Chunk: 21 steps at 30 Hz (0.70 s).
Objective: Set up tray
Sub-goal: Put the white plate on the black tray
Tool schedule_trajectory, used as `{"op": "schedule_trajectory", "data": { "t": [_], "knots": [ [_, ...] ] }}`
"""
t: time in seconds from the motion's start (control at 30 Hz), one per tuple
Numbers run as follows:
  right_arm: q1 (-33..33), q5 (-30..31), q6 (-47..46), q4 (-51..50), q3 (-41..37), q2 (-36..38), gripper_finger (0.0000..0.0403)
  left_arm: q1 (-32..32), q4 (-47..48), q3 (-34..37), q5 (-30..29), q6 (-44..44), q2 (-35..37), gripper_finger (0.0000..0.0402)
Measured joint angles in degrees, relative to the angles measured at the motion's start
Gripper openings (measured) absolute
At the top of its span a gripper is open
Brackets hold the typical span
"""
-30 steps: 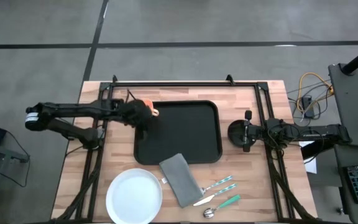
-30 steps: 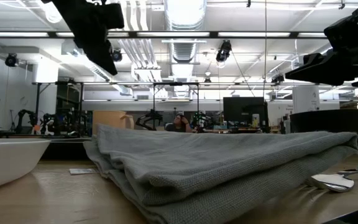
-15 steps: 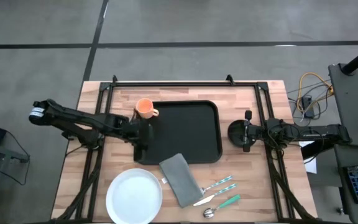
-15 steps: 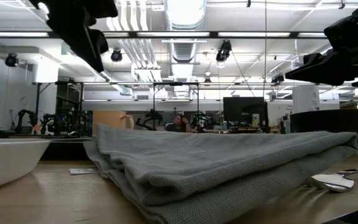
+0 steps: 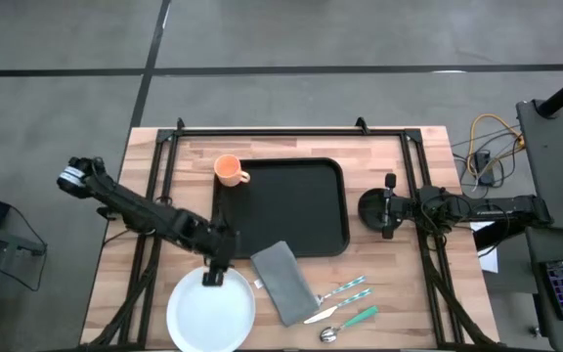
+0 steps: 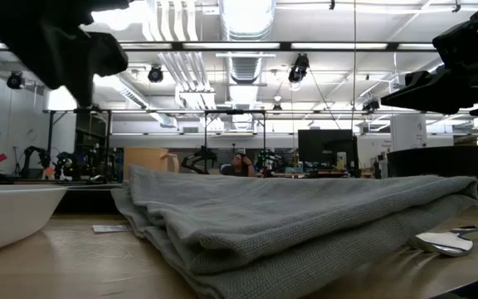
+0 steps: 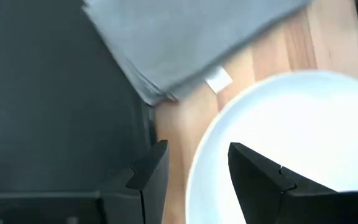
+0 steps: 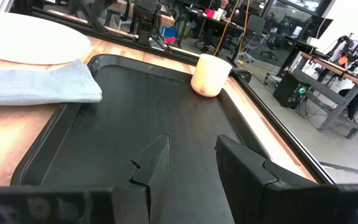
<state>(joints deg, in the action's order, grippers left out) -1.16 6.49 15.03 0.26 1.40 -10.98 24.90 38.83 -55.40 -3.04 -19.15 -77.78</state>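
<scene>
Wooden table point(image 5: 389, 156) — cup on tray point(image 5: 291, 200) corner; left gripper point(image 5: 215, 272), right gripper point(image 5: 371, 207) jaws apart, empty.

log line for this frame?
left gripper: open, over white plate rim | right gripper: open, idle beside tray | orange cup: on tray corner

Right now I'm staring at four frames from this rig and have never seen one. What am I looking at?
Two dark robot arms work at a wooden table. One picture looks straight down, one looks level across the tabletop, and two come from cameras on the wrists. On the table: a black tray, an orange cup at its corner, a white plate, a grey napkin, and cutlery. The left gripper hangs over the plate's rim, fingers apart, holding nothing. The right gripper waits beside the tray, fingers also apart and empty.
</scene>
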Motion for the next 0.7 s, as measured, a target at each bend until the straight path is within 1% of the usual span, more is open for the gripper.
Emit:
{"op": "schedule_trajectory", "data": {
  "t": [0.2, 0.33, 0.53, 0.7],
  "knots": [
    [0.0, 0.0, 0.0, 0.0, 0.0, 0.0, 0.0123, 1.4, 0.0, 0.0, 0.2, 0.2, -5.4, 0.0147],
    [0.0, 0.0, 0.0, 0.0, 0.0, 0.0, 0.0123, 1.5, -0.1, 0.0, 2.2, 0.0, -8.9, 0.0147],
    [0.0, 0.0, 0.0, 0.0, 0.0, 0.0, 0.0123, 1.5, -1.3, -0.1, 2.6, 4.1, -13.0, 0.0147],
    [0.0, 0.0, 0.0, 0.0, 0.0, 0.0, 0.0123, 1.5, -1.3, -2.5, 2.8, 7.3, -15.5, 0.0147]
  ]
}}
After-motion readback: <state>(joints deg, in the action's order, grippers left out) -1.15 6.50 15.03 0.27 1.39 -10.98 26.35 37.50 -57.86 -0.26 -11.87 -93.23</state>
